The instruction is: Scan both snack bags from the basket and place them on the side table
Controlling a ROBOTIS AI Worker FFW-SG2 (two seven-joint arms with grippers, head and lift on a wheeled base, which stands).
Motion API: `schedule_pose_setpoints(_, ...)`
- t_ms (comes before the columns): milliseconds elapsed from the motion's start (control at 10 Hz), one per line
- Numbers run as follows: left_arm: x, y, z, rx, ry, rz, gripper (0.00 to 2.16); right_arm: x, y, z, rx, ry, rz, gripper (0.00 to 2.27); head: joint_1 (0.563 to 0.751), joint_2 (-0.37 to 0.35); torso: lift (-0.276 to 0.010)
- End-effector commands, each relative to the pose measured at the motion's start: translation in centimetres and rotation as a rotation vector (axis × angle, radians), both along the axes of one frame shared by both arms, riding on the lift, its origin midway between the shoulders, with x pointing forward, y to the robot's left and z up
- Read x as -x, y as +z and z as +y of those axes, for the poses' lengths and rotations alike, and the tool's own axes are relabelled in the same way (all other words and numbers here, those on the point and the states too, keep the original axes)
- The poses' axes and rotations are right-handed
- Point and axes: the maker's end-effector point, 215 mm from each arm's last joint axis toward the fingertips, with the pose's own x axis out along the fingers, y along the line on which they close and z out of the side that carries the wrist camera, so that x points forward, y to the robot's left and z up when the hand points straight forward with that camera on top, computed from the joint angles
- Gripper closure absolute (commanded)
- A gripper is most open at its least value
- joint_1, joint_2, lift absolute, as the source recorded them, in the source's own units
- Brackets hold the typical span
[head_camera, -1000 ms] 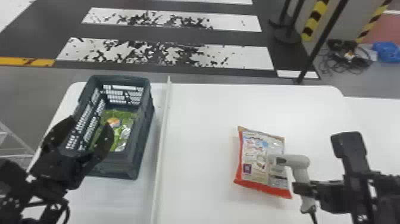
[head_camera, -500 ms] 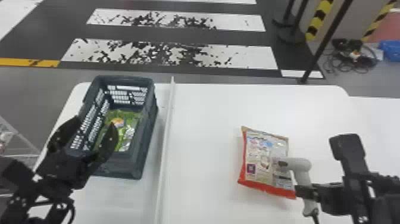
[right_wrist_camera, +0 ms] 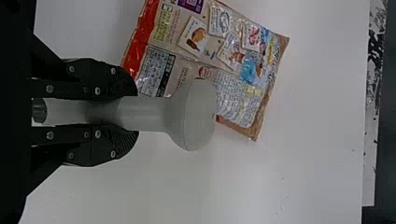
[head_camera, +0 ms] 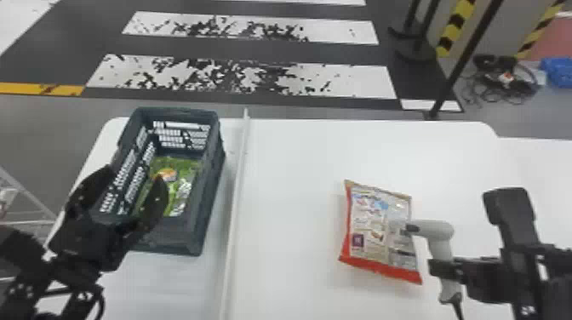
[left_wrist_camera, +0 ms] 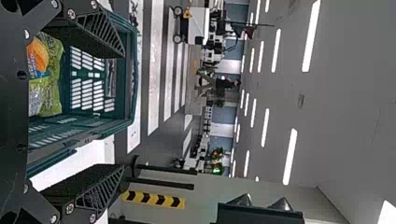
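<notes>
My left gripper stands open over the near left part of the dark basket, with a green snack bag lying inside. In the left wrist view, the left gripper has its fingers wide apart, the green bag behind them in the basket. At the right, my right gripper is shut on the handle of a grey-white scanner, its head pointing toward the red and beige snack bag flat on the table. The right wrist view shows the right gripper around the scanner beside that bag.
A thin white divider runs front to back on the white table, between basket and red bag. Past the far edge stand a black post and cables on the floor. A wire rack is at the left.
The head view has shifted slightly, moving the whole scene a little to the right. Against the basket, the left gripper has hardly moved; the right arm still holds the scanner by the red bag.
</notes>
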Motion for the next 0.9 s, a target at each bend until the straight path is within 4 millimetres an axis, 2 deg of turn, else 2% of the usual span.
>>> schedule_pose_setpoints(0,0.1,0.1,0.0,-0.003,-0.003,-0.001,0.17,-1.7,0.6,-2.1,0.017,-0.019,-0.053,2.26,0.695,-0.055,-0.074)
schedule_pose_setpoints(200,0.1,0.3,-0.1,-0.004,-0.006,-0.004,0.17,-4.9,0.4,-4.7,0.056,-0.012,-0.136,2.26,0.695,-0.089,-0.074)
schedule_pose_setpoints(400,0.1,0.4,-0.1,-0.004,-0.007,-0.006,0.17,-6.1,-1.7,-7.3,0.091,-0.028,-0.109,2.26,0.695,-0.128,-0.074)
schedule_pose_setpoints(800,0.2,0.5,0.1,-0.004,-0.002,-0.007,0.17,-7.4,-5.0,-10.3,0.143,-0.039,-0.075,2.26,0.695,-0.182,-0.074)
